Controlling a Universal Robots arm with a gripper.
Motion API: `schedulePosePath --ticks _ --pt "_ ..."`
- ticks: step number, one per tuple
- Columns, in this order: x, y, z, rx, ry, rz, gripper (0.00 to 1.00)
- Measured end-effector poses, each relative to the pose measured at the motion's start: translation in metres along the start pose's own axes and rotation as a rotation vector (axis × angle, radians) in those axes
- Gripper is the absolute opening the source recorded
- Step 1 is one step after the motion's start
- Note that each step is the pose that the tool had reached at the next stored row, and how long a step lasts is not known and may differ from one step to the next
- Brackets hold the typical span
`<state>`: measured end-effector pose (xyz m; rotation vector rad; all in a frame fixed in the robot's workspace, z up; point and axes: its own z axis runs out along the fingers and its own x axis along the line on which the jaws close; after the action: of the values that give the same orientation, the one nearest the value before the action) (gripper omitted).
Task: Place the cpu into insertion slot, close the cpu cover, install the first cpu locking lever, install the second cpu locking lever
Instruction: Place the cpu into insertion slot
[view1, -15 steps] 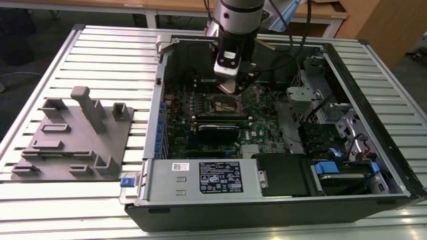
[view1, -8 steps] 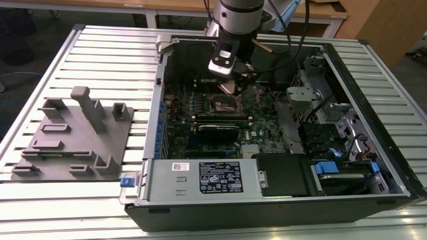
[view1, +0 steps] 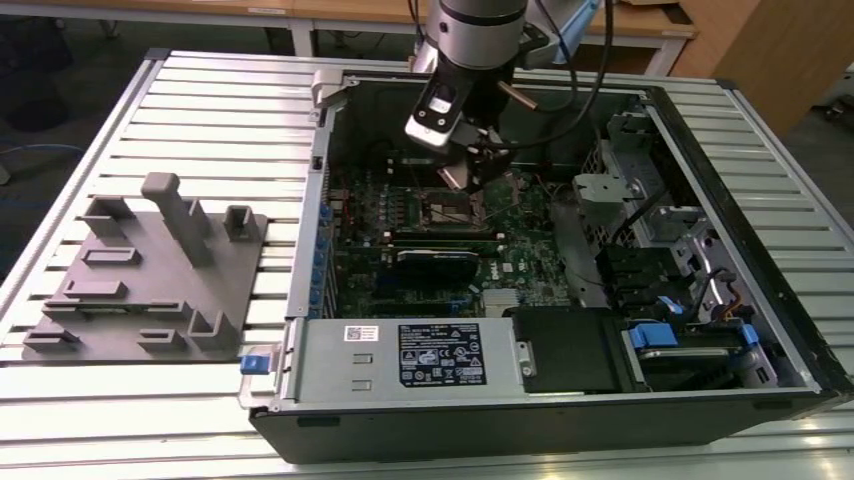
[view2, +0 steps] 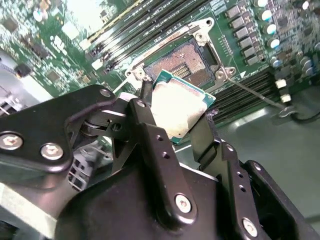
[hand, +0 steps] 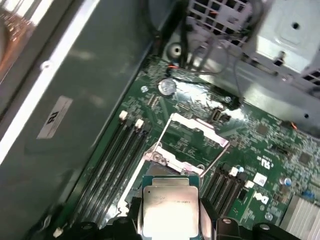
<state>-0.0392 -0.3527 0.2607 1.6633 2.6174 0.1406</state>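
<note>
Here, pincer (view2: 176, 106) tight around the cpu (hand: 170, 212) over the insertion slot (view2: 187, 62), computer case (view1: 534, 425) on slatted table (view1: 200, 110).

- A white label (view1: 434, 362) with black print on the power supply (view1: 327, 350) in the exterior view, lettering too small to read
- A small white sticker (view1: 363, 333) just beside it, unreadable
- A grey sticker (hand: 54, 118) on the case wall (hand: 100, 75) in the first wrist view, blurred
- White printed marks (hand: 264, 162) on the circuit board (hand: 280, 145), not legible
- Faint engraved lines on the cpu (hand: 171, 210), illegible

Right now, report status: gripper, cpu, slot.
Status: gripper shut on cpu. Held over insertion slot, not seated. cpu cover open, nothing blocking the slot.
</note>
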Motion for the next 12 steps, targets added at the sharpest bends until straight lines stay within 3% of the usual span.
schedulePosePath --ticks 12 --pt "0.0000 -0.0001 0.0016 -0.0040 -0.0228 0.235 0.54"
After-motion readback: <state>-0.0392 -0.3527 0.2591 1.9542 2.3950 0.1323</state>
